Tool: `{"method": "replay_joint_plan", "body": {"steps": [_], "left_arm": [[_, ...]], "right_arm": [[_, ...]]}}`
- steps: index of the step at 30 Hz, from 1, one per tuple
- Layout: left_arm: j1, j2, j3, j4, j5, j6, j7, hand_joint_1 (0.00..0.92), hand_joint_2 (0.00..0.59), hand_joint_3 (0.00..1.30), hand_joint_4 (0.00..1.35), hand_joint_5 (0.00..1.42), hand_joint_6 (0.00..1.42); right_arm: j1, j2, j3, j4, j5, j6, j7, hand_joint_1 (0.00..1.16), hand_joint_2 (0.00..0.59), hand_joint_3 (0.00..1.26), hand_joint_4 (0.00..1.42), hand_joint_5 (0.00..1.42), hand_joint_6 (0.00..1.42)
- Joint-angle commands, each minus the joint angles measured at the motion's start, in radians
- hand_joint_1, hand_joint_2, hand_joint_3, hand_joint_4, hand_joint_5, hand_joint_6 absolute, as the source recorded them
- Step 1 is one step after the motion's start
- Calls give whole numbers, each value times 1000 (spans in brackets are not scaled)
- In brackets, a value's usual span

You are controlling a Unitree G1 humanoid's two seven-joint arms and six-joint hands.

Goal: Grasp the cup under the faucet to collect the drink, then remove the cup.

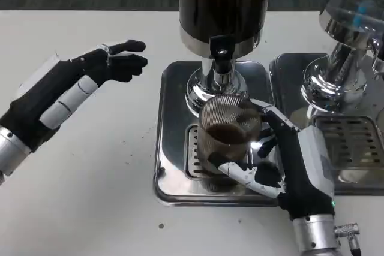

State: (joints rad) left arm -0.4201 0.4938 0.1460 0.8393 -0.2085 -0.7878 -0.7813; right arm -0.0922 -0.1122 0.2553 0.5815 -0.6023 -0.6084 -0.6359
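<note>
A clear ribbed cup [229, 133] with dark drink in its lower part stands on the drip grate of a steel tray [174, 148], right below the black faucet [220, 49] of a dark drink dispenser [223, 4]. My right hand [288, 160] wraps the cup from the right, with fingers across its front and behind it. My left hand [90, 82] hovers over the bare table to the left of the tray, holding nothing, its fingers stretched out toward the dispenser.
A second dispenser [348, 40] with its own steel tray [354, 142] stands at the right, close beside my right forearm. The white table [90, 196] stretches out to the left and front.
</note>
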Motion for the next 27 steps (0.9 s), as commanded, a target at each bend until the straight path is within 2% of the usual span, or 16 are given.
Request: {"method": "replay_joint_plan", "body": {"steps": [1, 12, 15, 27], "left_arm": [[-7, 1, -2, 17, 23, -22, 16, 0, 177, 242, 270, 271, 295], [-13, 0, -4, 32, 39, -41, 25, 0, 178, 235, 266, 270, 295], [-10, 11, -13, 29, 68, -75, 45, 0, 178, 234, 266, 269, 295], [2, 17, -23, 36, 102, -108, 80, 0, 179, 223, 252, 254, 283]], "right_arm": [[0, -8, -15, -39, 4, -15, -28, 646, 234, 530, 645, 756, 949], [34, -26, -30, -75, 9, 3, -9, 650, 239, 547, 662, 782, 986], [39, -31, -32, -84, 11, 7, -5, 647, 236, 547, 670, 785, 989], [100, -54, -53, -172, 13, 32, 7, 634, 243, 561, 676, 802, 1006]]}}
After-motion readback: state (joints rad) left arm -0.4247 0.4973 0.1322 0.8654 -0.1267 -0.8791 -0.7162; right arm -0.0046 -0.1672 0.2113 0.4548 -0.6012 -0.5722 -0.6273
